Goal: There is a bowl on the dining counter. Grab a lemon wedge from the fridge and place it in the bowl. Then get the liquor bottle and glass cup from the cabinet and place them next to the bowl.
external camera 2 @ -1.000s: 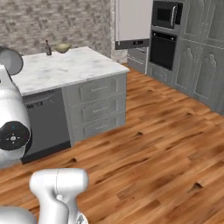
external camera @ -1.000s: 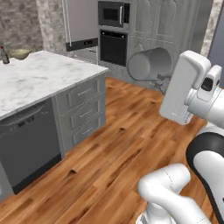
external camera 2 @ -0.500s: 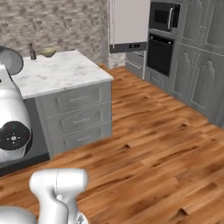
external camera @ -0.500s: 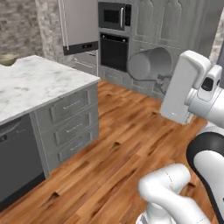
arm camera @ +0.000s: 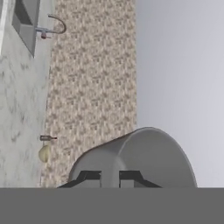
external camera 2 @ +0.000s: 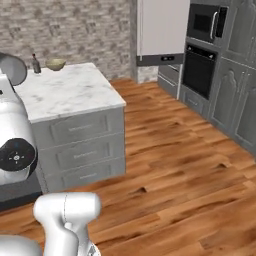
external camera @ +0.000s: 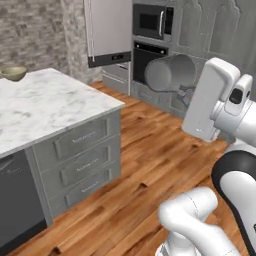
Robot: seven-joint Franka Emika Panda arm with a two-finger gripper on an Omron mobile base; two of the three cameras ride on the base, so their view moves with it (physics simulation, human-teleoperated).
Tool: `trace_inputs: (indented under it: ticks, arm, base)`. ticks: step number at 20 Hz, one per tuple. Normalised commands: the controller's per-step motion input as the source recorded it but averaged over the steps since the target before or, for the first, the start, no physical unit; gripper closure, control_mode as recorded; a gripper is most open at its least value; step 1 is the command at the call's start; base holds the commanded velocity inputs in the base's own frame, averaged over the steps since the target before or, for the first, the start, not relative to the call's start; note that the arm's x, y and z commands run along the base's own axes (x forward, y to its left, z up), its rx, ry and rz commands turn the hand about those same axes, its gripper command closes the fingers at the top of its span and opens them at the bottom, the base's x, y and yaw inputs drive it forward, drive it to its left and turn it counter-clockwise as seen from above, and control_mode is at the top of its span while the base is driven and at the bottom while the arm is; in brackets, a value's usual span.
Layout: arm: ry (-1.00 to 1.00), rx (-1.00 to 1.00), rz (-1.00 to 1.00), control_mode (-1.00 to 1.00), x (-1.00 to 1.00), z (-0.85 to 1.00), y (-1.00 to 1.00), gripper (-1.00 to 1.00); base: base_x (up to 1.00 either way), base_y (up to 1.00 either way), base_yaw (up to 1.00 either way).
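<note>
The end effector (arm camera: pixel 110 177) is holding a grey pot; the bowl (external camera 2: pixel 56 64) waits on the surface (external camera 2: pixel 70 92), with a bottle (external camera 2: pixel 35 63) beside the bowl.

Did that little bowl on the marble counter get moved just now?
No. The bowl sits beside the bottle just as before; only the camera moved.

One bowl (external camera 2: pixel 55 64), one bottle (external camera 2: pixel 35 64), one microwave (external camera: pixel 149 21), one oven (external camera: pixel 145 61), three island drawers (external camera 2: pixel 83 147).
</note>
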Motion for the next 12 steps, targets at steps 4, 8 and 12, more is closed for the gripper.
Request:
trace_inputs:
  ticks: [4, 8, 12]
  arm:
    - [0.0, 0.0, 0.0, 1.0, 0.0, 0.0, 0.0, 1.0]
    - [0.0, 0.0, 0.0, 1.0, 0.0, 0.0, 0.0, 1.0]
    - [0.0, 0.0, 0.0, 1.0, 0.0, 0.0, 0.0, 1.0]
  base:
    - [1.0, -0.29, 0.32]
    - [1.0, -0.3, 0.32]
    - [1.0, -0.43, 0.28]
